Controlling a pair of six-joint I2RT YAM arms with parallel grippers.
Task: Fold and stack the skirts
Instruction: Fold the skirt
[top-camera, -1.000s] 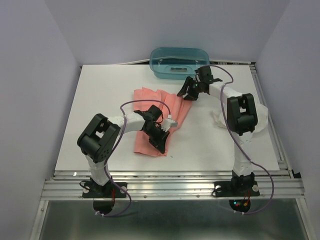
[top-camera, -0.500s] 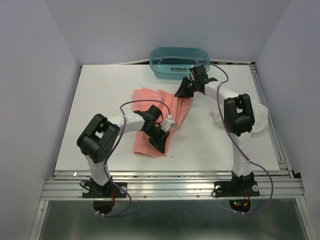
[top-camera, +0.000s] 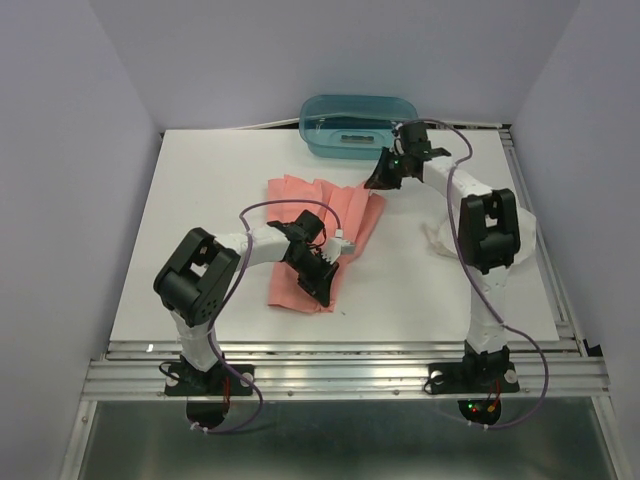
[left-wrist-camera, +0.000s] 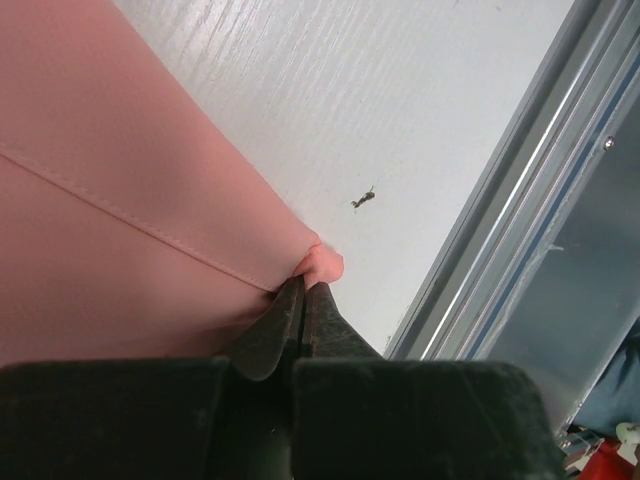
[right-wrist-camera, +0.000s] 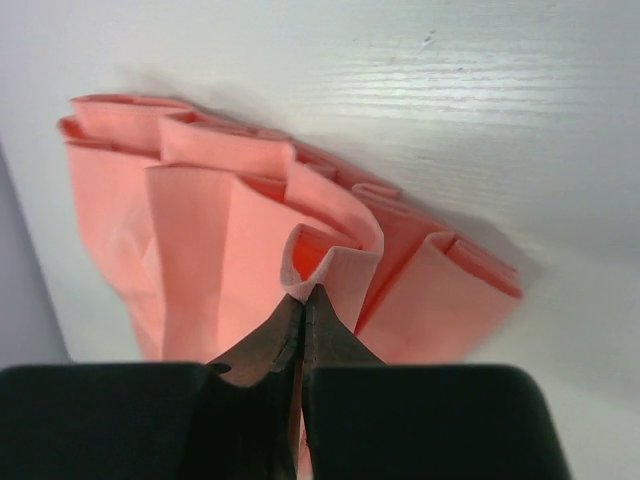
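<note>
White surface (top-camera: 210, 220), pale lilac walls on three sides; start at your left. Your left end effector (left-wrist-camera: 303, 297) is clamped tight on the near corner of the pink skirt (top-camera: 305, 195). A small nub of hem pokes out past its tips, not far from the metal rail (left-wrist-camera: 520, 210) at the surface's edge.

The change is further right. A second ago your right end effector (right-wrist-camera: 303, 302) hung over the skirt's far edge with its jaws apart. Now it has closed on one gathered fold there, and the cloth stands up in a pinched loop right at its tips. That puts both arms on the same skirt, which lies gathered in loose folds between them. I'd judge the grasping step finished and the fold itself not yet begun, so you look ready to pull the gathered fold outward to spread the skirt flat.

Just beyond the right end effector sits the teal tub (top-camera: 320, 140). A pale shape shows low inside it, but I cannot tell whether that is a label or an object; no skirt is in it.

The white skirt (top-camera: 437, 238) lies rumpled to the right of and nearer than that end effector. It is partly hidden by the arm and is apart from the pink one.
</note>
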